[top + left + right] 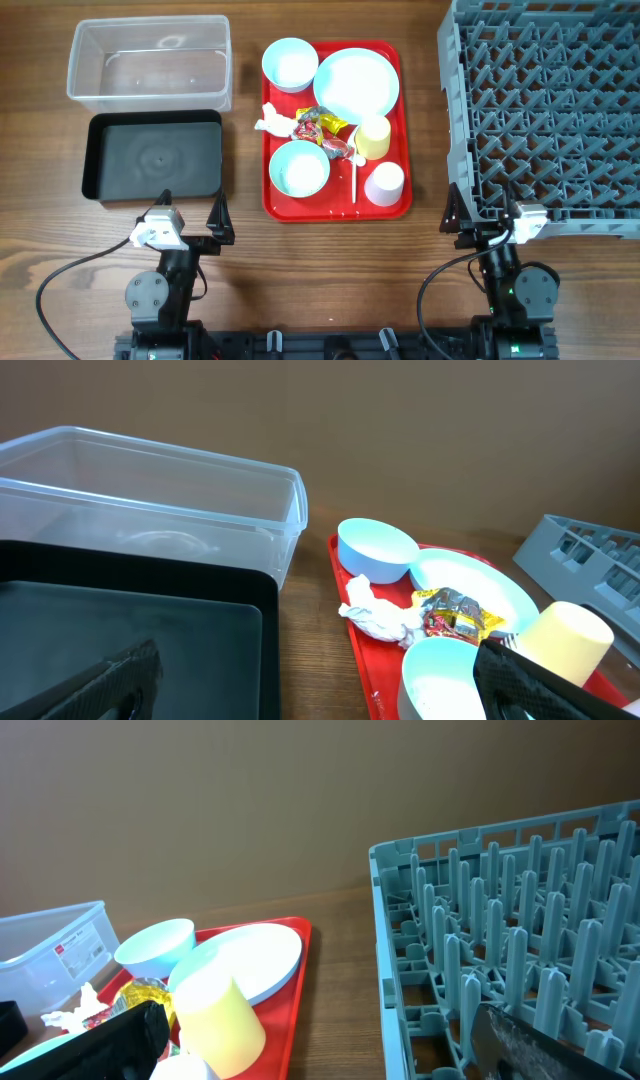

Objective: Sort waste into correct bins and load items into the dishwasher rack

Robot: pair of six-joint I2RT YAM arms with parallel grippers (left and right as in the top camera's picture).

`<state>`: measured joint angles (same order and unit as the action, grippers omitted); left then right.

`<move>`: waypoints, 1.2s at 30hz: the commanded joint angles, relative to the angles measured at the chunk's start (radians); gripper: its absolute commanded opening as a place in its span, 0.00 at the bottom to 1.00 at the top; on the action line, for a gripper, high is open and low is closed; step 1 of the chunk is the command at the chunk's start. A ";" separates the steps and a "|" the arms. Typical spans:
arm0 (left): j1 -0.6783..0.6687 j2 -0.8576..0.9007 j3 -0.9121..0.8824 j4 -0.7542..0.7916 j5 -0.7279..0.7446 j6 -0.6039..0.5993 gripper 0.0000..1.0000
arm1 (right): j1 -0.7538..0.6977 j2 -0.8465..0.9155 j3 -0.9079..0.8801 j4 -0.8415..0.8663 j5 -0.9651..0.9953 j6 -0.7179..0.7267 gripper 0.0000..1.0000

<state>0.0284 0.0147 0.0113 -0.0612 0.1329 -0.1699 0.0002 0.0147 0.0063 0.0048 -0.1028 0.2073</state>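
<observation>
Waste: a white crumpled wrapper [271, 124] and a yellow-and-red wrapper clump [320, 128] lie mid-way along the red tray [335, 212], between the two light blue bowls.
Print on waste: the yellow-and-red wrapper clump carries printing, too small and creased to read.
Tub label: the clear tub [76, 80] has a small red-and-white sticker [78, 952] on one end wall. Its text is not legible.
Bins: the clear tub sits at the far left of the table. The black tray [155, 160] lies just in front of it, and both are left of the red tray.
Dishes: all of these sit on the red tray.
- The far bowl [290, 64] sits beside the plate [356, 82].
- The near bowl [299, 168] is at the front left.
- The yellow cup [373, 138] is just in front of the plate.
- The pink cup [384, 184] is at the front right corner.
- A white utensil handle [354, 186] lies between the near bowl and the pink cup.
Rack: the grey dishwasher rack [545, 110] stands to the right of the red tray, with a strip of bare wood between them.
Left arm: it rises from the near table edge, and the left gripper [192, 208] hovers over wood just in front of the black tray, pointing away. Its jaws are spread wide with nothing between them.
Right arm: it is posed the same way, with the right gripper [478, 208] at the rack's near left corner. Its jaws are spread wide and empty.
</observation>
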 commanded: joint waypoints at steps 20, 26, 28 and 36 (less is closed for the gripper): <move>0.007 -0.007 -0.006 0.012 0.052 0.002 1.00 | -0.001 -0.005 -0.001 0.010 0.035 0.003 1.00; 0.007 0.032 0.077 -0.093 0.087 0.002 1.00 | -0.001 -0.005 -0.001 0.010 0.035 0.002 1.00; 0.007 0.075 0.138 -0.139 0.087 0.006 1.00 | -0.001 -0.005 -0.001 0.010 0.035 0.002 1.00; 0.006 0.545 0.594 -0.339 0.145 0.006 1.00 | -0.001 -0.005 -0.001 0.010 0.035 0.003 1.00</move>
<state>0.0284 0.3759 0.4217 -0.3447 0.2203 -0.1696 0.0002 0.0158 0.0063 0.0093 -0.0841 0.2073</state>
